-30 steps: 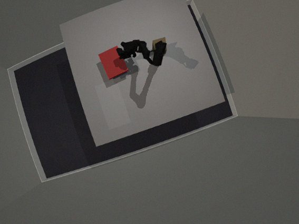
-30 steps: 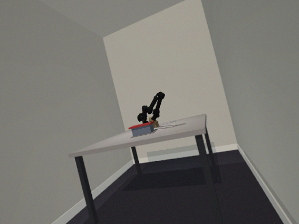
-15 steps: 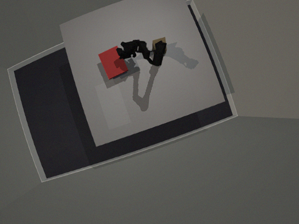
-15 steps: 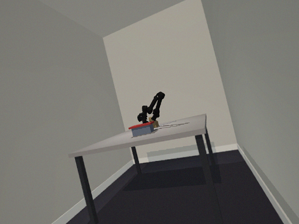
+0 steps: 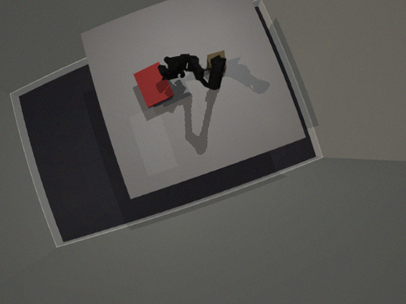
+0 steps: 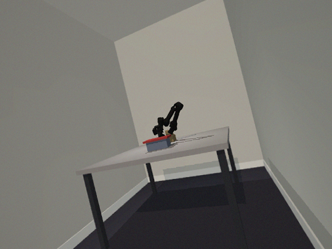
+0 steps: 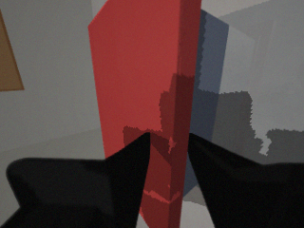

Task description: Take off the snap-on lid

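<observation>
The red lid sits right side up on the blue-grey storage box; no clear gap shows between them. The box stands on the table. My gripper is open by the lid's edge at the arm side. In the wrist view one finger lies over the lid's top face and the other is on the box side of the rim. The far edges of the lid are out of the fingers' reach, and the box's inside is hidden.
A tan block is by the arm's base, behind the box in the exterior view. A paler rectangular patch shows on the table beside the box in the top view. The arm's shadows fall across the table.
</observation>
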Available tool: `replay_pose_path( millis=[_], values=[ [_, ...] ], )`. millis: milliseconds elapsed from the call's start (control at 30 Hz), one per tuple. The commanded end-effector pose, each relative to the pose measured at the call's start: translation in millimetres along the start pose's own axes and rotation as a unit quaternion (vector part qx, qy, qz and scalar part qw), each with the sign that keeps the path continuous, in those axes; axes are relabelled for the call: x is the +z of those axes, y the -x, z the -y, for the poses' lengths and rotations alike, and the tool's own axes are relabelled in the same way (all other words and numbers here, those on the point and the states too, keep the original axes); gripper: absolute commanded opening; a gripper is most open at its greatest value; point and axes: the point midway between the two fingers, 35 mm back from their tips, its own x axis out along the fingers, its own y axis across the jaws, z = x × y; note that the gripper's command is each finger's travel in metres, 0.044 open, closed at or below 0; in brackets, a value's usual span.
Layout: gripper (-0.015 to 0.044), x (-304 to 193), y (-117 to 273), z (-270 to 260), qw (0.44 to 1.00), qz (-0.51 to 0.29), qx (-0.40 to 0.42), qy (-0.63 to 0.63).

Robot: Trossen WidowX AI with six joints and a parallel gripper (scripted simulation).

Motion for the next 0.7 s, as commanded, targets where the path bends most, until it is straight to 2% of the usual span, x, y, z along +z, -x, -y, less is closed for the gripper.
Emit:
replay_pose_path(
  millis=[0, 667],
  values=[
    [0.0, 0.3, 2.1, -2.2, 1.0, -0.001, 0.002, 0.001],
    [0.0, 0.0, 5.5, -4.6, 1.0, -0.001, 0.002, 0.001]
  ],
)
